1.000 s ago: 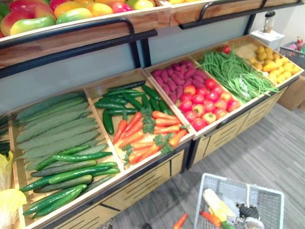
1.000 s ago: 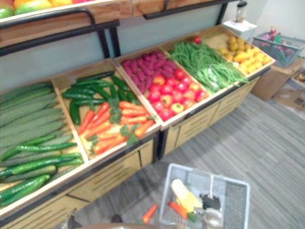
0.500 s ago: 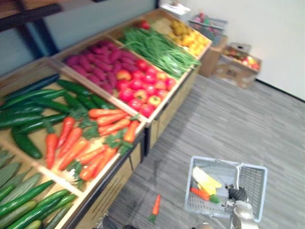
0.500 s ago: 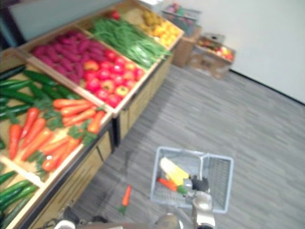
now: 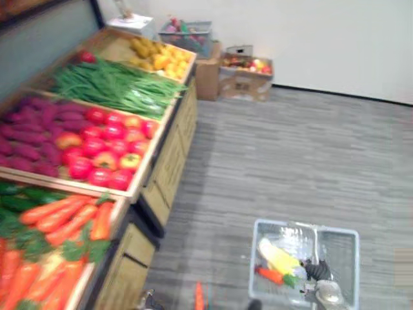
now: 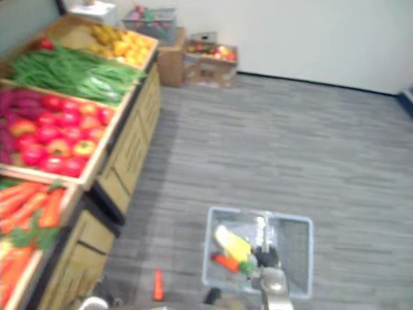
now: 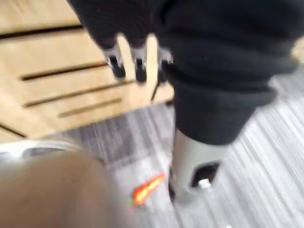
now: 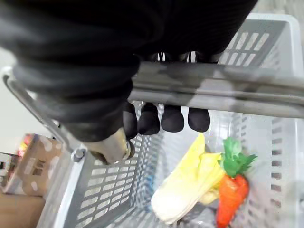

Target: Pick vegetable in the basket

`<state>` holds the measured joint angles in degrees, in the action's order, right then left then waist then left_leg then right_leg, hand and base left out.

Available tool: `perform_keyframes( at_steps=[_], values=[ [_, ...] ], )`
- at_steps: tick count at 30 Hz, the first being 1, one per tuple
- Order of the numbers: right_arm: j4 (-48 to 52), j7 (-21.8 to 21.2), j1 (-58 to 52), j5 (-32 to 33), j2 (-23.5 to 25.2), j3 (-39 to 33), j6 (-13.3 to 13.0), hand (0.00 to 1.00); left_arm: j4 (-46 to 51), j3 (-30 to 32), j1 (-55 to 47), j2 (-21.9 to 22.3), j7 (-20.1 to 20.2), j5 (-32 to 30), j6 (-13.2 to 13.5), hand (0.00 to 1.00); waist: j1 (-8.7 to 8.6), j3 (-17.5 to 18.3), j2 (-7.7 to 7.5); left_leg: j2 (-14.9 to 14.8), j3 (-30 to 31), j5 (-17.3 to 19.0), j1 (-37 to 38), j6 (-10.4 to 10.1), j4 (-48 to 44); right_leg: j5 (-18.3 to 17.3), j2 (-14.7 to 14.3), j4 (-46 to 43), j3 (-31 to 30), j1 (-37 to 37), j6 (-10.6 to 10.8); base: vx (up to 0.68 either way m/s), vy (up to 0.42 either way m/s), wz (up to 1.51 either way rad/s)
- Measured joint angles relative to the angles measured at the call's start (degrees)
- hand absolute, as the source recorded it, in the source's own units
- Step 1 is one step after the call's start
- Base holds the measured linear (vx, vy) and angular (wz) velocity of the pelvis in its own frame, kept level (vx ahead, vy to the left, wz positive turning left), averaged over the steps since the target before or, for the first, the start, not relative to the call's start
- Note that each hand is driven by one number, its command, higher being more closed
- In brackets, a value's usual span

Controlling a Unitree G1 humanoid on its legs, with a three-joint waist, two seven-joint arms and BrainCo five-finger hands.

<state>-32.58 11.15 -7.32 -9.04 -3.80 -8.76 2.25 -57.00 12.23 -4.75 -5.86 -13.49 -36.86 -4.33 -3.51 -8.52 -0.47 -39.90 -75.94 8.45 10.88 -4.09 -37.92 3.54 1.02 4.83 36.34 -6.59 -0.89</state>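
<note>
progress of basket filling — grey basket (image 5: pixel 339 248) hangs from the right hand (image 8: pixel 172 118), whose fingers curl round the handle (image 8: pixel 223 90). inside lie a pale leafy cabbage (image 8: pixel 183 192) and one carrot (image 8: pixel 231 195), so part of the picking looks done. a second carrot (image 5: pixel 199 298) lies on the floor beside the counter (image 5: pixel 166 169) and likely needs retrieving. left hand (image 7: pixel 137 64) hangs empty, fingers straight — blurred. stocked carrots (image 5: pixel 64 219) on the counter are cut off at the edge; the basket's bottom is partly hidden.
</note>
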Motion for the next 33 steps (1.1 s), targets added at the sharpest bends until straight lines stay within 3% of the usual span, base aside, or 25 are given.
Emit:
perform_keyframes(
  at_steps=[1,4,5,7,8,10,12,14,21,33],
  values=[
    [0.0,0.1,0.2,0.0,-0.4,-0.1,0.0,1.0,0.1,-0.3,-0.1,0.6,0.0,0.0,0.1,0.0,0.29,-0.1,-0.04,1.6,1.7,-1.0,-0.2,0.2,1.4,-0.4,0.3,-0.4,-0.8,0.0,0.3,-0.01,-0.013,-0.42],
    [0.3,-0.2,0.6,0.0,-0.2,1.2,-0.4,1.0,0.5,-0.5,-1.5,1.2,0.0,0.5,0.0,0.0,1.28,-0.5,-0.19,5.9,21.4,-7.7,-1.9,1.4,1.9,-1.4,1.4,-1.1,-6.2,-1.1,0.8,-0.02,-0.004,-0.75],
    [0.3,-0.3,0.6,-0.1,0.1,1.6,-0.4,1.0,0.9,-0.1,-2.2,1.2,-0.2,0.9,0.4,0.0,1.62,-0.9,-0.91,6.6,25.5,-8.4,-2.9,1.4,1.0,-1.5,1.9,-1.1,-7.7,-1.1,0.6,0.01,-0.007,-0.93],
    [0.1,-0.4,0.7,-1.3,0.7,1.8,0.8,1.0,1.8,-0.4,-2.1,2.0,-0.3,0.9,0.5,0.0,2.21,-0.9,-0.06,13.0,37.9,0.4,-4.4,-2.5,6.0,-1.7,2.9,-1.2,-11.8,-1.0,0.2,0.02,0.095,-0.91],
    [0.1,-0.4,0.2,-2.1,0.8,1.8,1.2,1.0,1.8,-0.7,-2.1,2.1,-0.1,0.9,0.5,0.0,2.14,-1.0,0.08,15.2,40.4,1.4,-4.5,-3.3,9.6,-1.7,2.9,-1.2,-12.5,-1.0,0.3,0.03,0.144,-0.71],
    [0.2,-0.5,-1.0,-2.2,0.8,1.6,1.5,1.0,2.2,-0.8,-2.1,2.4,0.1,0.8,0.4,0.0,2.03,-1.2,0.73,17.7,42.3,-0.7,-4.9,-3.4,18.6,-0.9,2.1,-1.2,-13.9,-0.7,1.5,0.04,0.184,-0.48],
    [0.2,-0.5,-1.5,-2.1,1.6,-0.2,1.6,1.0,2.4,-1.0,-1.9,2.1,0.3,0.9,0.3,0.0,1.85,-1.0,1.06,19.1,42.2,0.4,-4.1,-5.3,23.0,-0.4,1.9,-0.5,-14.7,-0.3,2.8,0.03,0.212,-0.22],
    [0.3,-0.4,-1.8,-2.1,1.9,-1.1,1.6,1.0,2.6,-1.3,-1.7,1.2,0.4,1.9,0.3,0.0,2.08,-1.6,-0.82,21.9,42.2,0.8,-4.4,-4.8,25.2,0.5,4.1,0.0,-14.7,0.9,4.2,0.0,0.168,0.02],
    [0.3,-0.3,-1.3,-2.1,2.0,-1.7,1.3,1.0,2.7,-3.5,-1.9,1.2,0.4,2.8,-0.2,0.0,2.42,-1.6,-0.37,29.0,41.7,0.3,-3.2,-2.7,30.1,1.9,9.3,-2.0,-15.9,3.4,6.6,0.03,0.137,0.01],
    [-2.1,0.0,0.4,-2.2,1.3,-1.4,0.4,1.0,3.4,-3.6,-2.2,1.2,-1.3,3.0,-0.6,0.0,3.84,-1.7,-0.54,30.2,42.1,0.1,-3.0,-2.6,31.8,2.6,9.0,0.5,-16.3,3.0,7.5,0.02,-0.022,-0.02]
  ],
)
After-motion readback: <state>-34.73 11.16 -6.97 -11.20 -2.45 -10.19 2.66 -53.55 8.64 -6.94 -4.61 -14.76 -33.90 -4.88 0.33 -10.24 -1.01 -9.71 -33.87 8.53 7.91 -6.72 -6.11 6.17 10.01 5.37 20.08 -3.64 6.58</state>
